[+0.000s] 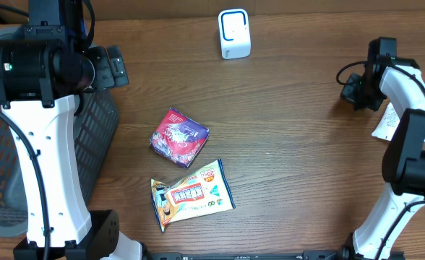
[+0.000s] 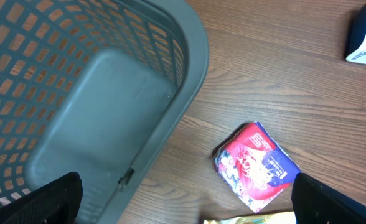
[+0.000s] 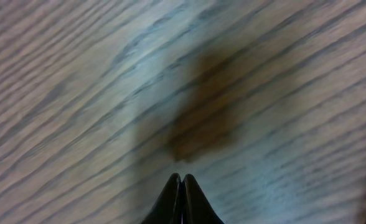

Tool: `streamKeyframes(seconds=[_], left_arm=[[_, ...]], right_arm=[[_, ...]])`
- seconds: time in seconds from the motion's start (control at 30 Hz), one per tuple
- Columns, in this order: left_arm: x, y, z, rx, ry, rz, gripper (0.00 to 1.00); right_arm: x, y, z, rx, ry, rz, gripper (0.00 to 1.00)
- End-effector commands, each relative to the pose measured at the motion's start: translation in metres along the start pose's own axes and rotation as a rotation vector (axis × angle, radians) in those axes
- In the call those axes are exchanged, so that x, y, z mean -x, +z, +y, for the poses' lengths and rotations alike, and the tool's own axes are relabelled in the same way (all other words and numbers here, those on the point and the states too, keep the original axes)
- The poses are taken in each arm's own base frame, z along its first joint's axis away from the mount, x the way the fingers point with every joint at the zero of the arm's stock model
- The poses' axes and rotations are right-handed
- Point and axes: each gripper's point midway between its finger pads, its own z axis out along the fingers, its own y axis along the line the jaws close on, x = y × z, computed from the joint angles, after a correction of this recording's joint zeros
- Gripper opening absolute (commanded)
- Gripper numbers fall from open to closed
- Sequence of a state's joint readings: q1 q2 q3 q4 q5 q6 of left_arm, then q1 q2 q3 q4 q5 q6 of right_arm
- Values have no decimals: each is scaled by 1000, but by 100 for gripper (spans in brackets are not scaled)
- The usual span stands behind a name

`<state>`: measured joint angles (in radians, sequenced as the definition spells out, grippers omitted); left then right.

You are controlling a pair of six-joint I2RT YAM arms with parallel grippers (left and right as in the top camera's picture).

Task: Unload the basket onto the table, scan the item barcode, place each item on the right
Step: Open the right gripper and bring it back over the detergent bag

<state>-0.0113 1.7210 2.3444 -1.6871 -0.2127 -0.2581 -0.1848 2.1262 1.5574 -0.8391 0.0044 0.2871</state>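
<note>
Red-and-purple cardboard carton lies at frame centre, well below the white box-shaped scanner at top centre, ungrasped, so pick-up looks pending: left gripper, spread wide at upper left, likely must descend onto it, while right gripper sits pressed together at right.

Brown wood-grain table, grey lattice basket, a little box that's red-pink with a purple-and-white corner, a yellow packet with red, white and green print, and a white scanner with a blue outline.
</note>
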Motion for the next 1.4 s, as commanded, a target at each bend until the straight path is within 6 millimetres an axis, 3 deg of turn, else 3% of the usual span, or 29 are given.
streamKeyframes(seconds=[0.0, 0.17, 0.23, 0.37, 0.57, 0.67, 0.73, 0.83, 0.93, 1.07, 1.13, 1.2, 1.3, 1.37], left_arm=[[0, 4, 1, 2, 8, 11, 99], [0, 4, 1, 2, 7, 11, 99], [0, 4, 1, 2, 7, 11, 100], [0, 4, 1, 2, 7, 11, 100], [0, 4, 1, 2, 7, 11, 100], [0, 4, 1, 2, 8, 11, 100], [0, 4, 1, 2, 8, 11, 100], [0, 4, 1, 2, 7, 11, 100], [0, 4, 1, 2, 8, 11, 99], [0, 4, 1, 2, 8, 11, 100], [0, 4, 1, 2, 8, 11, 100], [0, 4, 1, 2, 7, 11, 99], [0, 4, 1, 2, 7, 11, 99], [0, 4, 1, 2, 7, 11, 100]], right_arm=[[17, -4, -21, -2, 51, -39, 4], [29, -5, -60, -20, 122, -53, 4], [33, -7, -86, -56, 146, -59, 4], [33, -10, -134, -152, 205, -58, 4], [29, -15, -189, -185, 323, -42, 4], [27, -20, -212, -191, 376, -42, 4], [27, -24, -212, -131, 402, -34, 4], [37, -37, -182, 64, 350, -29, 17], [43, -60, -133, 253, 258, -29, 29], [25, -100, -55, 364, 121, 5, 50], [7, -116, -20, 380, 45, 35, 73], [-20, -131, 19, 409, -46, 89, 84], [-66, -156, 80, 544, -241, 175, 85], [-105, -177, 122, 721, -419, 246, 85]])
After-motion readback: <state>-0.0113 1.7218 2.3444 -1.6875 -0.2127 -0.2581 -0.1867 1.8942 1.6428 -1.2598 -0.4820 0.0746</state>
